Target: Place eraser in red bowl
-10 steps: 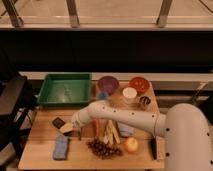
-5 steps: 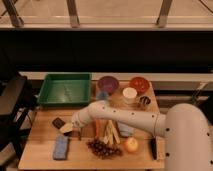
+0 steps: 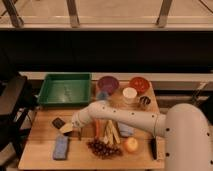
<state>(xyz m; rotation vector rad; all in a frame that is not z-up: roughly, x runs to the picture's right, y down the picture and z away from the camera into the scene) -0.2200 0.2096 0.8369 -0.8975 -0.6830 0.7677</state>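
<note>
Now the claw [image 3: 69, 129], pinched closed, sits just beside one eraser [image 3: 58, 122]; one red bowl [image 3: 139, 84] stands well apart.

No text, label or number can be read on the tabletop [image 3: 42, 151] or the claw [image 3: 69, 129] near its left edge.

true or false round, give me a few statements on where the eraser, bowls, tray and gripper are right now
1. In the camera view, the red bowl stands right of the purple bowl. True.
2. The eraser is in the red bowl. False: it lies on the table, just left of the gripper.
3. The gripper hangs over the green tray. False: it is shut, low over the table in front of the tray.
4. The blue sponge lies near the table's front left corner. True.
</note>
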